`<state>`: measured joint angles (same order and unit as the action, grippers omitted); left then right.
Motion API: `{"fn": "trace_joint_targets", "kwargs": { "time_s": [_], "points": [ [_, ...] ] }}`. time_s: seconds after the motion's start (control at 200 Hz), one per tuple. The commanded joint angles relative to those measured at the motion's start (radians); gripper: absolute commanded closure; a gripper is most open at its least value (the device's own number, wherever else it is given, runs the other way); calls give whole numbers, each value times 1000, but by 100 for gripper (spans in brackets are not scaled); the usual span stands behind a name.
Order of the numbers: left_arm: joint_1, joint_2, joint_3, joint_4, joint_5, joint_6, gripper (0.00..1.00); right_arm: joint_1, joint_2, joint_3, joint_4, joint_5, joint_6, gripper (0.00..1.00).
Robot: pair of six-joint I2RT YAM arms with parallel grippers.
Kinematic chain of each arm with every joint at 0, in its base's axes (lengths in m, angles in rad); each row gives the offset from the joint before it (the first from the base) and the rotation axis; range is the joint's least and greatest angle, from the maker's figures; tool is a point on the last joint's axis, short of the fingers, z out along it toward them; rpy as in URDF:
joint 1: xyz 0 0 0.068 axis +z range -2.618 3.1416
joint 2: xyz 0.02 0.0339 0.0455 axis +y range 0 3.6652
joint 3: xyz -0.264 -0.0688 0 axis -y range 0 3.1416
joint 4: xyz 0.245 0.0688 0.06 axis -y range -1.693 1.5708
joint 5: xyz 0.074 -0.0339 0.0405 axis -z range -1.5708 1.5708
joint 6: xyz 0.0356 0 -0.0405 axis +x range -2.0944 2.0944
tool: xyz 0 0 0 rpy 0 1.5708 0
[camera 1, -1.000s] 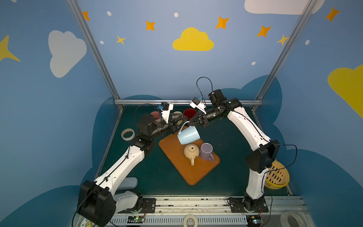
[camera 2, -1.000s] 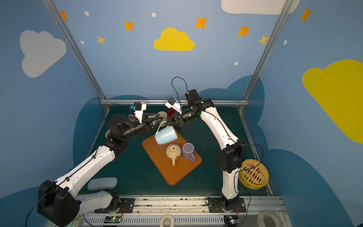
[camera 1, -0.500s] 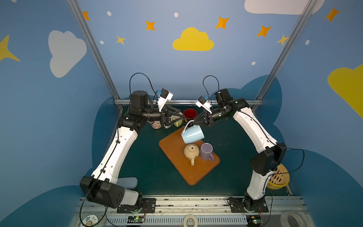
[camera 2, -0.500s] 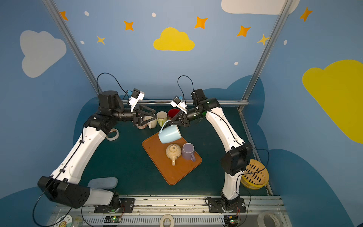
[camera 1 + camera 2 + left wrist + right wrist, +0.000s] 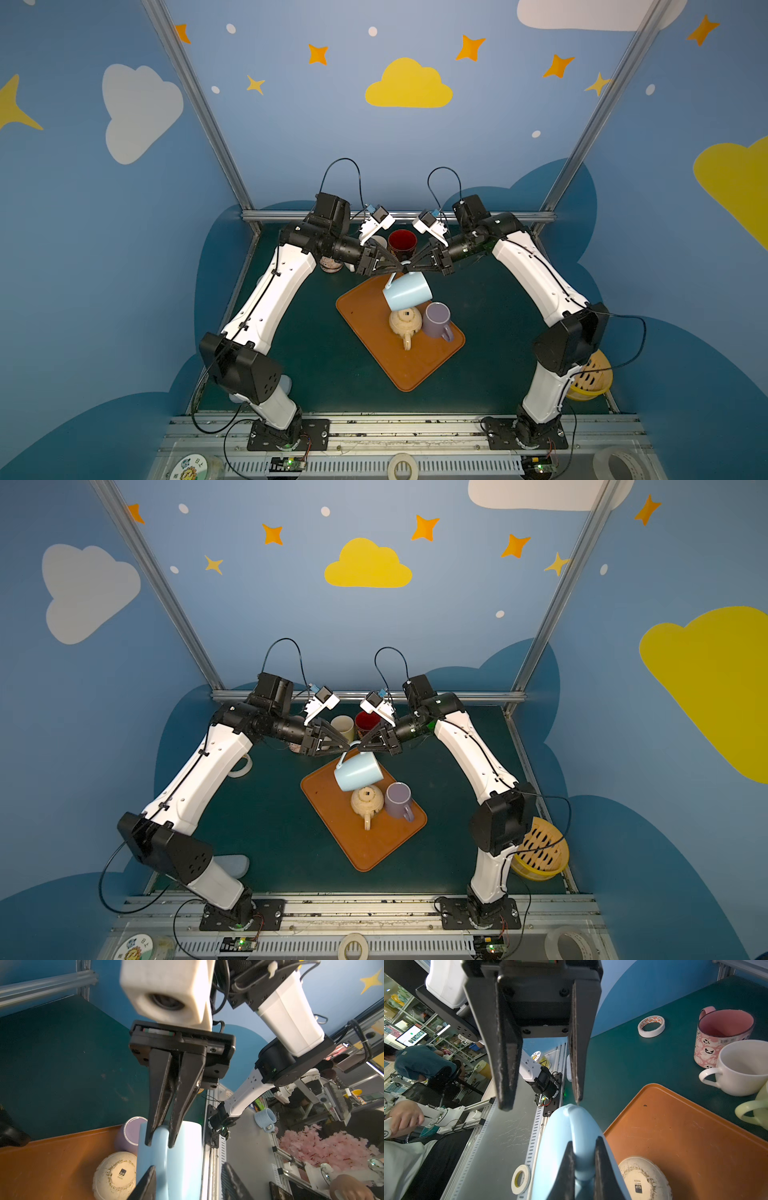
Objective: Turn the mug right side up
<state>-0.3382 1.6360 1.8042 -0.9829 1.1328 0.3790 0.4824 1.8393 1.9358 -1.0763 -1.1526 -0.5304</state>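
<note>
The light blue mug point(image 5: 409, 291) point(image 5: 359, 771) hangs tilted on its side above the orange tray point(image 5: 370, 332) point(image 5: 332, 816). My right gripper point(image 5: 412, 266) point(image 5: 365, 746) point(image 5: 583, 1167) is shut on the mug's handle point(image 5: 580, 1126). My left gripper point(image 5: 394, 269) point(image 5: 344, 745) point(image 5: 187, 1184) faces it from the other side. It is open, with the handle point(image 5: 161, 1157) and part of the mug body point(image 5: 187, 1157) between its fingers. In the right wrist view one left fingertip point(image 5: 577, 1093) is at the top of the handle.
On the tray, right under the mug, stand a cream teapot point(image 5: 405, 324) and a purple mug point(image 5: 436, 320). Behind the tray are a red cup point(image 5: 402, 243), a white cup point(image 5: 741, 1068), a pink mug point(image 5: 722, 1036) and a tape roll point(image 5: 651, 1026). A yellow basket point(image 5: 590, 374) sits at the right.
My left arm has risen and swung in, so its open gripper now meets the mug's handle. The right gripper has kept the mug at about the same height and stays shut on it.
</note>
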Motion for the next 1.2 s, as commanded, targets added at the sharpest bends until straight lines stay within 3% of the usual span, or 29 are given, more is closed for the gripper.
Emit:
{"fn": "trace_joint_targets", "kwargs": {
  "time_s": [0.0,0.365,0.706,1.192],
  "points": [
    [-18,11,35,-96,-51,71,54,9,-49,0,20,-80,1,100],
    [-78,41,36,-152,-210,101,55,29,-52,-18,19,-70,-5,100],
    [-79,76,102,-193,-259,127,49,36,-54,-32,24,-68,-8,100],
    [-93,117,124,-227,-289,161,80,38,-50,-30,18,-65,-17,100]
  ]
}}
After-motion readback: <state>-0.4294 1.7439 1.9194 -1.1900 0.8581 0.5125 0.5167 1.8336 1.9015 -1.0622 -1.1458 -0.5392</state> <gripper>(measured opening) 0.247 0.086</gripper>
